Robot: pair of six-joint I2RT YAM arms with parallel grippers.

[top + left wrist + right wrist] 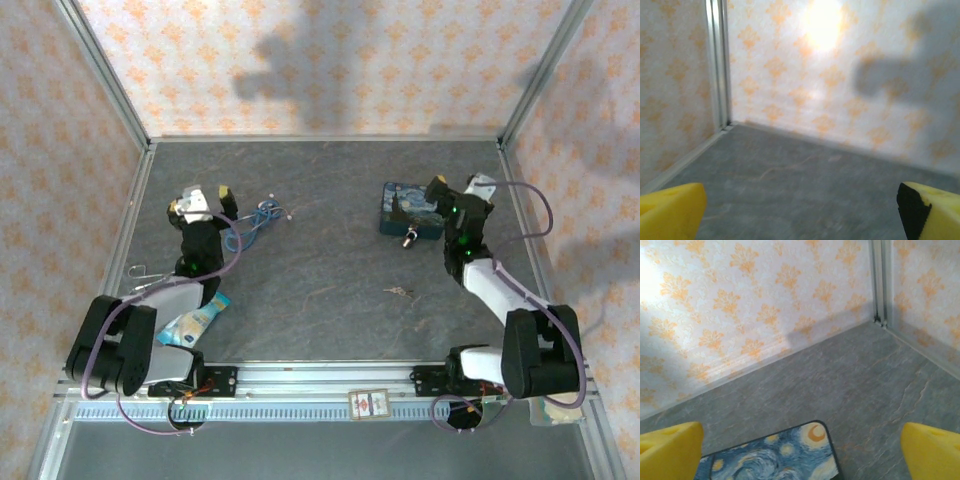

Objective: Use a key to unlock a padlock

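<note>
Black-and-white jointed arms [492, 282], looping purple cables [551, 213], left hand [198, 198] and right hand [458, 190] with yellow fingertips [670, 210]

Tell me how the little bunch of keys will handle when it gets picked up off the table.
The keys look thin and lie flat on the table, so they are probably light but hard to get under. They seem a loose bunch, likely to splay or dangle rather than stay stiff. Bare metal may slip.
</note>
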